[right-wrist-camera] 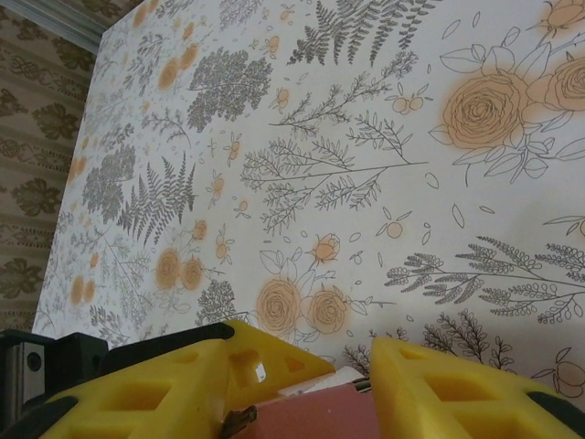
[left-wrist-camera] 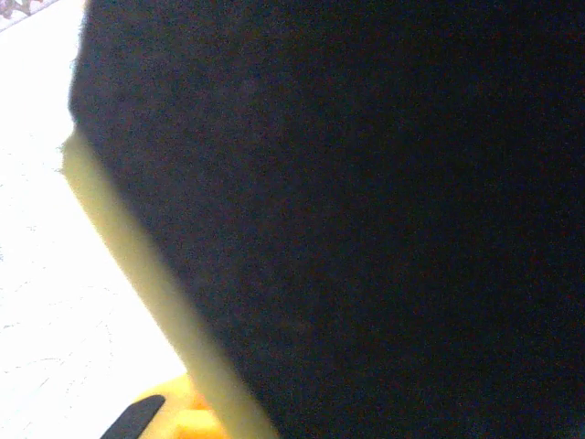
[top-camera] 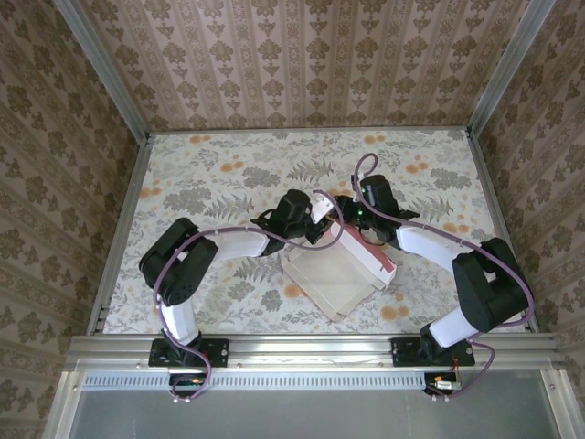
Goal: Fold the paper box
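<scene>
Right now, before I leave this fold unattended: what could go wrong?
1. The right hand stands open around the pink wall of the paper box, so the wall may slip free and flop back.
2. Both hands crowd the box's far corner; the left hand could bump the right.

The paper box (top-camera: pixel 334 279) lies on the bench (top-camera: pixel 228 165) between both arms, with the left end effector (top-camera: pixel 320 218) and right end effector (top-camera: pixel 353 222) at its far edge.
</scene>
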Motion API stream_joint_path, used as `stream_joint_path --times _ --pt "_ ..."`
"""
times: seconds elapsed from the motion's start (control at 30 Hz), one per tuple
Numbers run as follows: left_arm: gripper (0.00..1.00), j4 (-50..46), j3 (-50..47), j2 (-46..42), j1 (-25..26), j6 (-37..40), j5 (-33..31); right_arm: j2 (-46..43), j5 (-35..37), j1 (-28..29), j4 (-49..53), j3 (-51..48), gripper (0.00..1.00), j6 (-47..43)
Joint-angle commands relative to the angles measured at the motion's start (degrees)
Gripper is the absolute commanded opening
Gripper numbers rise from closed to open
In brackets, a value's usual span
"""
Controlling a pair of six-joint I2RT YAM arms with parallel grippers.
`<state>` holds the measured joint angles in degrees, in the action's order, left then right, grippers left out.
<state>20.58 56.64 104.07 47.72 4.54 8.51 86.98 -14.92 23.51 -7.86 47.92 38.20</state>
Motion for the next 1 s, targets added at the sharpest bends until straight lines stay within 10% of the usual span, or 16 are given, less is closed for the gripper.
stream_joint_path --times 0.0,0.97 --pt "0.18 -3.7 -1.1 0.3 -1.6 -1.0 0.9 -1.6 -3.1 0.1 3.7 0.9 0.47 -0.3" --pt "0.44 -23.2 -12.6 -25.2 -0.1 -13.3 10.9 -10.6 -5.0 0.6 29.8 10.6 0.71 -15.8"
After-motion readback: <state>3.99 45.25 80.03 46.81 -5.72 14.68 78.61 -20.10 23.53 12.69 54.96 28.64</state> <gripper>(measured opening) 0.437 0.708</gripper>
